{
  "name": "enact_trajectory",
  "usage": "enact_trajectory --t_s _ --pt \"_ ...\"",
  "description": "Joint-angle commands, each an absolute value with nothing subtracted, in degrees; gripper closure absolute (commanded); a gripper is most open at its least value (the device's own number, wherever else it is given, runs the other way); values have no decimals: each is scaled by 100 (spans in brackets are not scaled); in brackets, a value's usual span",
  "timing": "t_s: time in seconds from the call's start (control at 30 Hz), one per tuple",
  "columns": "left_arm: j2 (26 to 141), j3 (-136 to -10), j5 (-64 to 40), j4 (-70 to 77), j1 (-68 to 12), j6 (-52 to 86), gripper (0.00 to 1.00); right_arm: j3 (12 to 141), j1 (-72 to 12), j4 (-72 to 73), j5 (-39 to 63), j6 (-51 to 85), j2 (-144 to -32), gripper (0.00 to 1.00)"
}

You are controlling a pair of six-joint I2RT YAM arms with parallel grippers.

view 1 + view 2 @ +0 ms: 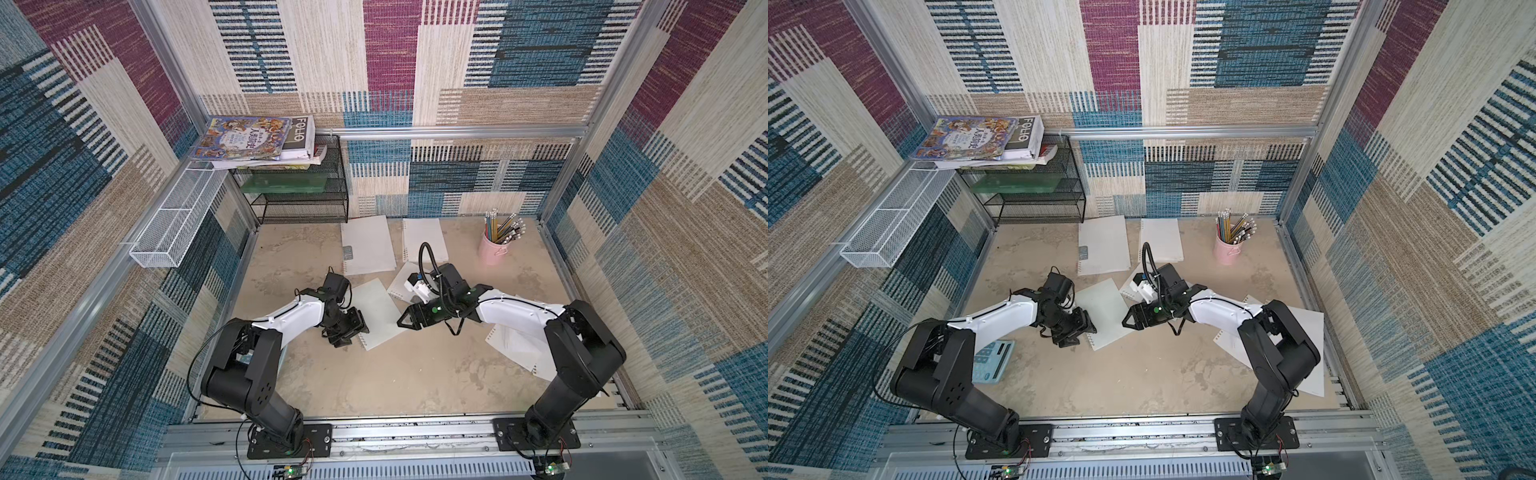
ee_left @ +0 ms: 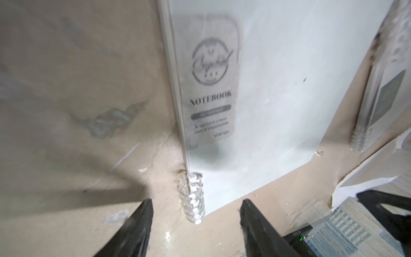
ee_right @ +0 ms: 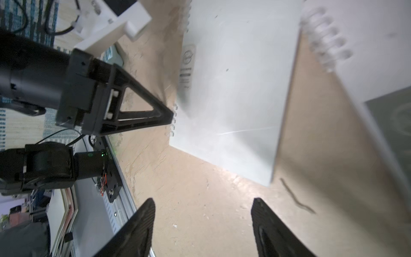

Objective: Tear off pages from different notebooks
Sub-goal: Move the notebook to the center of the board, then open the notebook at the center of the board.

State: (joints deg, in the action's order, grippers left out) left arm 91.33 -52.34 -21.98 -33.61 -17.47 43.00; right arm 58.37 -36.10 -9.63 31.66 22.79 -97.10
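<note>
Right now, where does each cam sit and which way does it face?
Top views: high over the front rail, looking down on the table; left arm, right arm, left gripper, right gripper show.
Left wrist: on left arm, facing the middle notebook's spiral corner; left fingers show.
Right wrist: on right arm, facing that notebook and left gripper; right fingers show.
Shared: both wrist views show that notebook.

Left of the pink pencil cup [image 1: 492, 249], a frosted-white notebook [image 1: 376, 311] with a grey printed label [image 2: 211, 84] lies on the mottled beige table [image 1: 415, 374], a light-blue calculator [image 1: 992, 361] and black mesh rack [image 1: 299, 195] sit farther left, and the walls [image 1: 390, 54] show blue, magenta and cream striped patches.
</note>
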Motion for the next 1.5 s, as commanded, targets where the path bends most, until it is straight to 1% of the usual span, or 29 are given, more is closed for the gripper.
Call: enact_trajectory --t_s 0.0,0.13,0.2,0.33,0.5,0.6,0.73,0.87,0.93,1.03,1.17,1.37,1.47 --pt "9219 -5550 -1829 -3615 -1539 4182 28 6290 -3521 -1116 2841 2064 -10037 30" --pt "9618 -6043 -1766 -3498 -1420 4142 28 7076 -3534 -1384 2646 1931 -10807 32" --pt "9804 -6212 -1742 -3370 -1387 4145 32 7247 -3549 -1321 2521 1934 -11009 31" --pt "10186 -6537 -1686 -3323 -1271 4165 33 7939 -3749 -1936 2027 1704 -11603 30" --pt "10470 -6742 -1546 -3333 -1134 4172 32 8134 -3912 -2149 1730 1792 -11927 29" --pt "10640 -6807 -1622 -3301 -1116 4129 32 8119 -3971 -2114 1770 1852 -11971 29" --pt "10734 -6765 -1902 -3126 -1125 4171 34 8086 -4111 -1945 2176 1886 -11903 29" --pt "10646 -6614 -2141 -2911 -1140 4258 37 8018 -4175 -1614 2977 2072 -11843 29" --pt "10585 -6554 -2197 -2898 -1143 4255 38 7921 -4153 -1466 3125 2207 -11764 29" --pt "10428 -6432 -2175 -2874 -1143 4276 38 7770 -4078 -1230 3398 2346 -11604 30" --pt "10376 -6275 -2431 -2736 -1143 4305 38 7503 -3998 -712 3976 2645 -11384 30" --pt "10185 -6022 -2565 -2529 -1141 4381 38 7417 -3943 -480 4254 2771 -11131 30" --pt "10095 -5995 -2676 -2436 -1134 4405 35 7339 -3930 -198 4539 2883 -11007 29"
